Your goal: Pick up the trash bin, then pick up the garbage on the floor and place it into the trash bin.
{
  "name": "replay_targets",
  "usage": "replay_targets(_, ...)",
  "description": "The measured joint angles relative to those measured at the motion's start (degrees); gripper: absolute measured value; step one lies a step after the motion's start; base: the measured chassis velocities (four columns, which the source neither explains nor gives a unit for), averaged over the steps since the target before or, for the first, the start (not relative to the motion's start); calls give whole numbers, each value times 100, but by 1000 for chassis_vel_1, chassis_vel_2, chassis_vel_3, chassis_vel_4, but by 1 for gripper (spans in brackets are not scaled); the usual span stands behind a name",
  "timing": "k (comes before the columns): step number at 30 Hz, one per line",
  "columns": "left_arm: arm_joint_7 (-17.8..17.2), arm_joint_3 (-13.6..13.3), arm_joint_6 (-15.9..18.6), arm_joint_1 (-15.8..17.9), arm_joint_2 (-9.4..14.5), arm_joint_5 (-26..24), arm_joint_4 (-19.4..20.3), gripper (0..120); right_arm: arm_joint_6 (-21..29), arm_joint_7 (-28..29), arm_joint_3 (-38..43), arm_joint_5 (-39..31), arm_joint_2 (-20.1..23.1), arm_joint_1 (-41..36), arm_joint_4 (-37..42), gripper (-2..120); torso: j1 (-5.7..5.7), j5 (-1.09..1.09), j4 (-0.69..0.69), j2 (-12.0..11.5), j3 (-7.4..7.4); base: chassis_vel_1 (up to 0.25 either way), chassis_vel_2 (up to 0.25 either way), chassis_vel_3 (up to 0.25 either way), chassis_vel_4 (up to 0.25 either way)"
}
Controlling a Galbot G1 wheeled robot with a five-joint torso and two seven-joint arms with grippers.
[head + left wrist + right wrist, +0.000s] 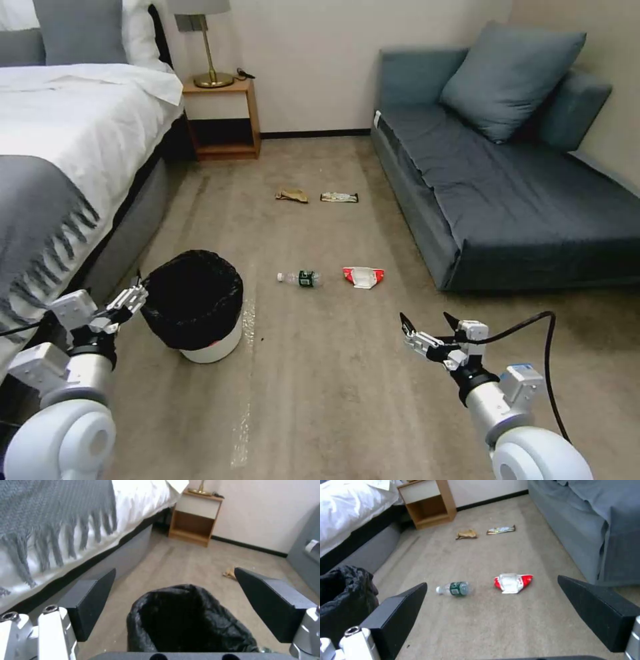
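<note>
On the carpet beside the bed [60, 153] stands the trash bin [200, 313], a small round white bin whose crinkly black bag drapes over the rim. The left gripper [137, 293] sits at the bin's bed-side rim, its fingers spread wide. From the left wrist view the two dark pads [93, 602] stand well apart, with the bag-lined mouth of the bin [186, 622] between them; they grip nothing, and whether a fingertip brushes the bag cannot be told.

The right gripper [430, 327] hovers above bare carpet, well apart from the bin on the side toward the sofa [507, 193]. Its fingers are also wide open and hold nothing; the right wrist view shows both pads [400, 615] clear of the floor and of every item.

The garbage lies on the carpet away from the bin. The clear bottle with a green label [301, 278] lies on its side, nearest the bin, between it and the sofa. The red-and-white packet [363, 277] lies just beside the bottle, closer to the sofa. Farther from the bin, toward the wooden nightstand [223, 117], the crumpled tan wrapper [292, 195] and the dark-and-gold snack bar wrapper [339, 197] lie near each other, not touching.
</note>
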State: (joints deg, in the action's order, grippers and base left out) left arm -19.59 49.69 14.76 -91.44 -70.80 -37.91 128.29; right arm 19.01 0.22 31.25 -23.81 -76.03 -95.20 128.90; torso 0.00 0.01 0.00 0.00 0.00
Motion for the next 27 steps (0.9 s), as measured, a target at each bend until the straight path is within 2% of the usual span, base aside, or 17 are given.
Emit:
replay_targets(6,-21,-13,-7,20,50,-52,-108,89,-64,2,17,15,-4,-87,11,100,0,-1,0,0,0,0,0,0,0)
replay_targets(15,-412,95,275,251,335,-1154,-409,89,-109,2,41,44,-25,-184,62,100,0,-2,1,0,0,0,0,0,0)
replay_targets(21,-613,163,427,545,646,-1958,-976,91,-110,-56,85,66,-66,-282,109,100,0,-3,1,0,0,0,0,0,0)
replay_targets(22,-613,163,427,545,646,-1958,-976,91,-110,-56,85,66,-66,-282,109,100,0,-3,1,0,0,0,0,0,0)
replay_targets(24,-813,151,609,876,820,-2698,-1322,91,-107,-78,125,94,-112,-316,123,100,0,-2,0,0,0,0,0,0,0)
replay_targets(26,-1130,48,990,1302,932,-3519,-1669,93,-82,-81,194,103,-157,-321,142,100,0,-2,0,0,0,0,0,0,0)
replay_targets(27,-1130,48,990,1302,932,-3519,-1669,93,-82,-81,194,103,-157,-321,142,100,0,-2,0,0,0,0,0,0,0)
